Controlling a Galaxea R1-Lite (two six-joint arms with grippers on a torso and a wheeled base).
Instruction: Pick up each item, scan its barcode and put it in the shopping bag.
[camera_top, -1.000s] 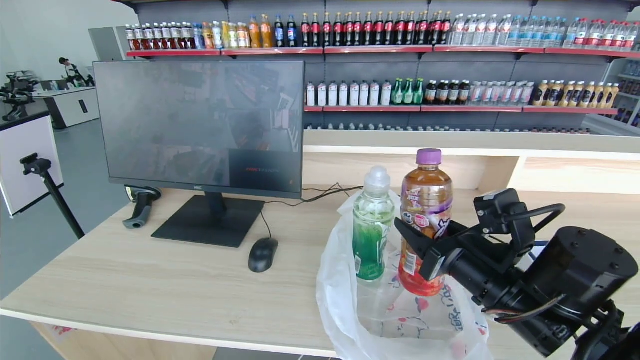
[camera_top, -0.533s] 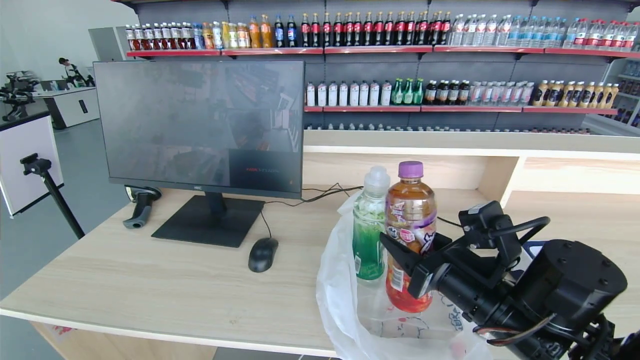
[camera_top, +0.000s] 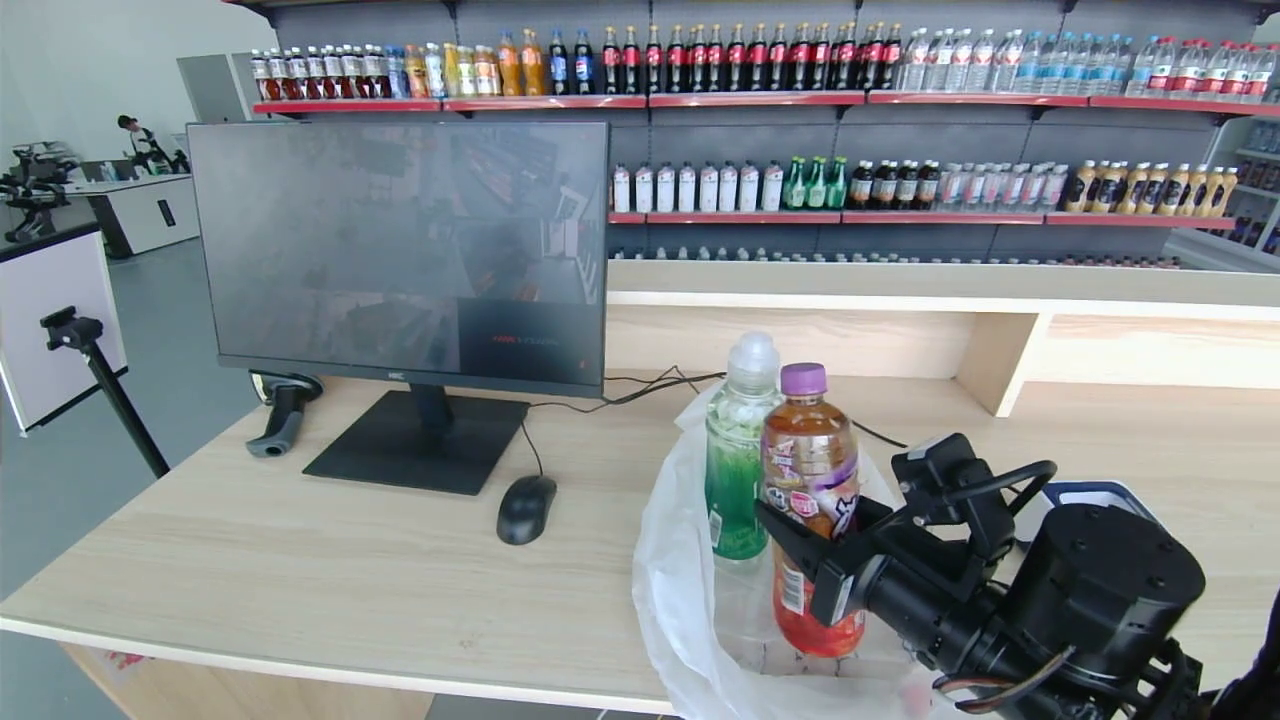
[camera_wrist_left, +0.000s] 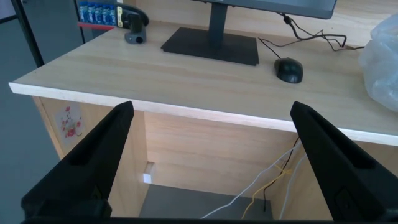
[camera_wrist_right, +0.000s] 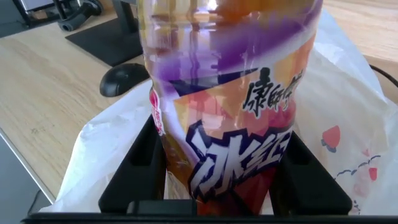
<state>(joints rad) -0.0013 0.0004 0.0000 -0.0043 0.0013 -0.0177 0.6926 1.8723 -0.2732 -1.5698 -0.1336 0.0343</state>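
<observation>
An orange tea bottle (camera_top: 808, 470) with a purple cap stands upright in my right gripper (camera_top: 825, 528), which is shut on its lower half. The bottle's base sits low inside the mouth of the translucent white shopping bag (camera_top: 672, 590), close beside a green bottle (camera_top: 736, 470) with a clear cap that stands in the bag. In the right wrist view the tea bottle (camera_wrist_right: 230, 93) fills the space between the gripper's (camera_wrist_right: 224, 183) black fingers (camera_wrist_right: 138, 168), with the bag (camera_wrist_right: 351, 106) around it. My left gripper (camera_wrist_left: 211, 112) is held open in front of the table, just above the height of its top.
A monitor (camera_top: 400, 250) on a black stand, a mouse (camera_top: 526, 508) and a handheld scanner (camera_top: 282, 408) occupy the table's left half. A cable runs behind the bag. A blue-and-white item (camera_top: 1085, 492) lies behind my right arm. Drink shelves line the back wall.
My right gripper has carried the tea bottle down and to the left, from above the bag into its mouth beside the green bottle.
</observation>
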